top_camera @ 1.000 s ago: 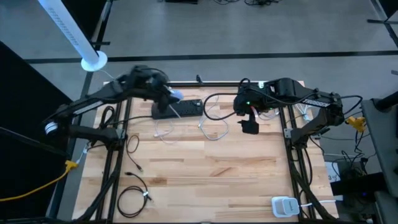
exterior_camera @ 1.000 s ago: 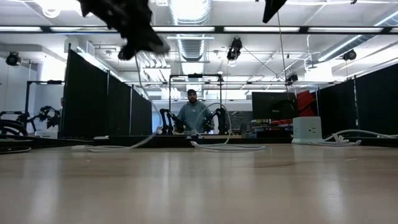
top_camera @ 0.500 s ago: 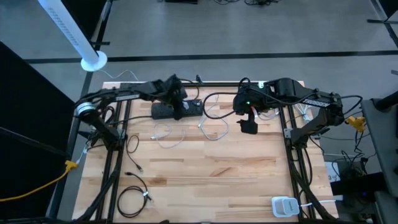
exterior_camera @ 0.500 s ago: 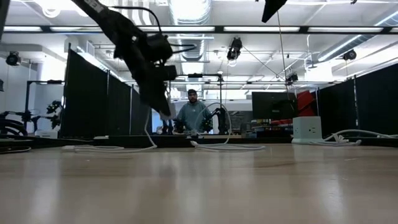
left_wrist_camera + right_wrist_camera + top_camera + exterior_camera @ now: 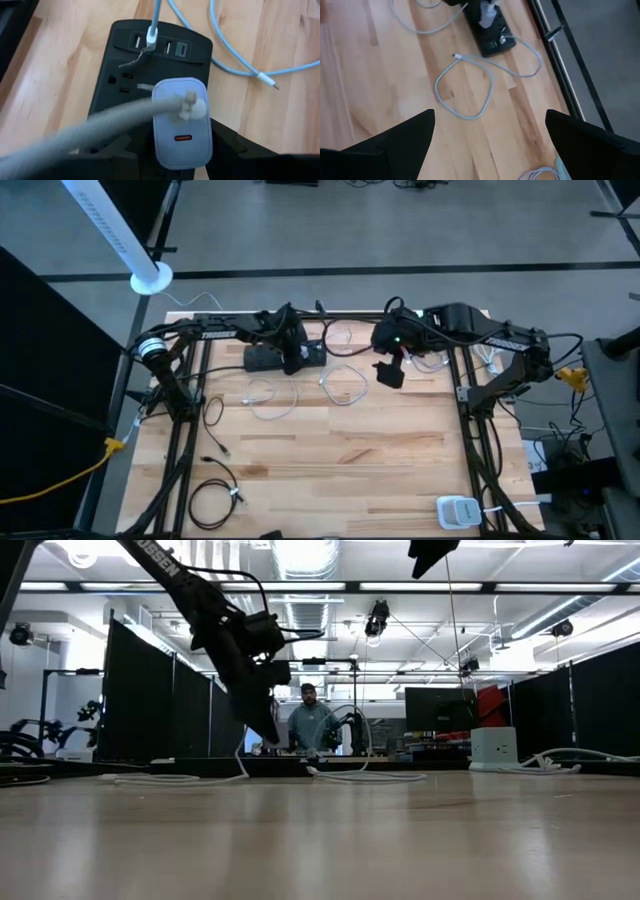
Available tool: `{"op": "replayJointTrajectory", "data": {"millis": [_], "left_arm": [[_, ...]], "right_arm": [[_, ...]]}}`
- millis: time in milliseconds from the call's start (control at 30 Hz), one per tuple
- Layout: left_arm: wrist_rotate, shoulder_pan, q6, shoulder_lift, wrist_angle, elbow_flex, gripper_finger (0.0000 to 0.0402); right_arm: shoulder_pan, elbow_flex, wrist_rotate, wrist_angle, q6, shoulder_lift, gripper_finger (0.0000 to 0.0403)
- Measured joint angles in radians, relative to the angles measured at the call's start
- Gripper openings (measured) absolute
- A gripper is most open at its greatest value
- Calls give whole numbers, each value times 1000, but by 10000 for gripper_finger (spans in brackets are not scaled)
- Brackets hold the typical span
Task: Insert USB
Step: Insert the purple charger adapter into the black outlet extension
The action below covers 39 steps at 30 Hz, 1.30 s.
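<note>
Left tool (image 5: 182, 155) grips the white charger (image 5: 181, 120) over the black power strip (image 5: 150, 65), not yet seated; right tool (image 5: 487, 135) waits wide open.

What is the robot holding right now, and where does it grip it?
The left tool grips the white charger by its sides, over the power strip. The right tool holds nothing.

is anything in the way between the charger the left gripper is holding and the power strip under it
Nothing visible blocks it. The left gripper holds the white charger directly over the black power strip, whose outlet face below looks bare. One white cable is already plugged into a USB port at the strip's far end, clear of the outlets.
</note>
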Motion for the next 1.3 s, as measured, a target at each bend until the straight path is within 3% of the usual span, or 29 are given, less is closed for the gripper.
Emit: {"op": "replayJointTrajectory", "data": {"millis": [233,433,733,1300], "left_arm": [[-6,-1,104,-9,-140,59,119],[-9,1,156,-5,-142,121,119],[-17,3,221,84,-239,188,119],[-25,2,242,86,-277,189,119]], "right_arm": [[-34,0,0,1,-2,0,364],[-34,0,0,2,-5,0,364],[-33,0,-1,1,40,0,364],[-33,0,-4,-2,71,0,364]]}}
